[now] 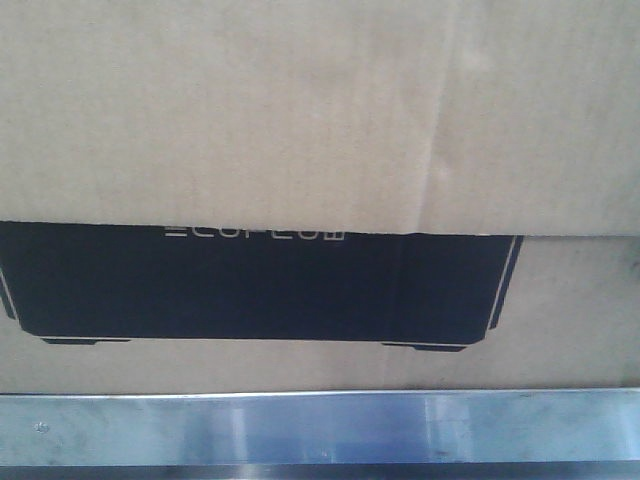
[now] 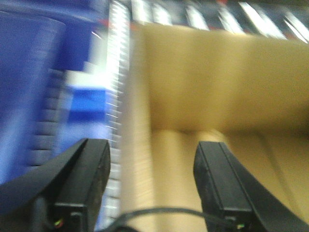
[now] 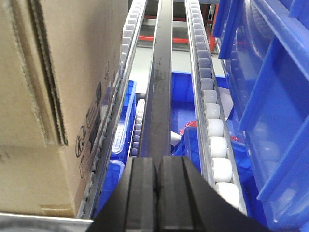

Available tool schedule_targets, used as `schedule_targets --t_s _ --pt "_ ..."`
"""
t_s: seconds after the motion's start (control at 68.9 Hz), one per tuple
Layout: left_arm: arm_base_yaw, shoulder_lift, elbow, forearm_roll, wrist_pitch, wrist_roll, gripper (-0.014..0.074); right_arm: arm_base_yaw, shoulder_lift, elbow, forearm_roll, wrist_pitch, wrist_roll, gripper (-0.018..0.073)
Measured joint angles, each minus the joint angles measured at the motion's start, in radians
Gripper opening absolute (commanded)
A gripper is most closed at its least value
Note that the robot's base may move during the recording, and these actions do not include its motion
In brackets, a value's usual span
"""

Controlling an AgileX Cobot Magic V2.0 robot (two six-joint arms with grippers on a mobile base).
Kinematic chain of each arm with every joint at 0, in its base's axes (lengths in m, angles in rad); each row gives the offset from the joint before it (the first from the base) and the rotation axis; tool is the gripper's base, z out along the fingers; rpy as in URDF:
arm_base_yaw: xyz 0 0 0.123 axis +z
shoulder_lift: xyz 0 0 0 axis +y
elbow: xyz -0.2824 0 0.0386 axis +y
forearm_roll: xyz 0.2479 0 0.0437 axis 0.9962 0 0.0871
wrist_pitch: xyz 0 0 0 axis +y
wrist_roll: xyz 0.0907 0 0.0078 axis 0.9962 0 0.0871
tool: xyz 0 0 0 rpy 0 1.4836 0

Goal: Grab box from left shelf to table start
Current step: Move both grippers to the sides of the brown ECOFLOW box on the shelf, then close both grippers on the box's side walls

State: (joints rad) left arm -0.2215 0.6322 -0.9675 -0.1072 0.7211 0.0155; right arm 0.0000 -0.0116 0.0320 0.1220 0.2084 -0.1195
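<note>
Step in hand: approach. By judgement, both arms are being placed either side of the box, and the lift has not yet begun.
Box position: the box [image 1: 320, 120] fills the top and middle of the front view. It sits on the shelf [image 1: 200, 428], just behind the steel rail that runs along the bottom of the frame. No worktop is in view.
Box marking: a black panel [image 1: 250, 285] with white outline and lettering lies centre-left on the near face. A cardboard layer above it covers its upper edge.
Left gripper: the left gripper [image 2: 152, 150] has its fingers [image 2: 94, 159] spread wide and holds nothing. The view is blurred. The box lies beyond the gap and to the right of frame, and a blue crate [image 2: 29, 87] is at the left. Contact cannot be told.
Right gripper: the right gripper [image 3: 157, 166] has its fingers [image 3: 140, 193] pressed together and empty at bottom centre. The box side wall is at the left of frame, the white rollers [image 3: 212, 121] are right of centre, and blue bins [image 3: 270, 96] are at far right.
Handling (judgement): the walls are stiff corrugated board that dents under point load. The surface is smooth and fairly slippery. The box is bulky and probably heavy, too wide for one pair of fingers.
Hold point (judgement): press on the two opposite side walls, low and near the front corners, one arm per side. Avoid the loose flap edges.
Risk (judgement): the bottom edge may catch on the rail, and uneven pressure would tilt the box.
</note>
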Motion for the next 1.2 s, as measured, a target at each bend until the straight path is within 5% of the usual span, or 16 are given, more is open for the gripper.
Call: schedule_targets --t_s 0.145,0.261,0.494,0.958,1.045,1.205 --pt "-0.096 0.156 -0.115 0.066 0.141 -0.045 0.0305 0.0 0.0 0.0 0.0 0.0 0.0 0.0052" --pt "-0.091 0.294 -0.225 0.132 0.282 -0.15 0.0305 0.0 0.0 0.0 0.0 0.0 0.0 0.0052" --pt "-0.052 0.497 -0.425 0.2 0.493 -0.199 0.0305 0.0 0.0 0.0 0.0 0.0 0.0 0.0052" --pt "-0.046 0.674 -0.481 0.212 0.531 -0.204 0.0305 0.0 0.0 -0.029 0.045 -0.168 0.0 0.0061" --pt "-0.046 0.674 -0.481 0.214 0.531 -0.204 0.0305 0.0 0.0 -0.098 0.062 -0.11 0.0 0.0156" --pt "-0.046 0.674 -0.481 0.224 0.531 -0.204 0.0305 0.0 0.0 -0.253 0.067 0.074 0.0 0.0517"
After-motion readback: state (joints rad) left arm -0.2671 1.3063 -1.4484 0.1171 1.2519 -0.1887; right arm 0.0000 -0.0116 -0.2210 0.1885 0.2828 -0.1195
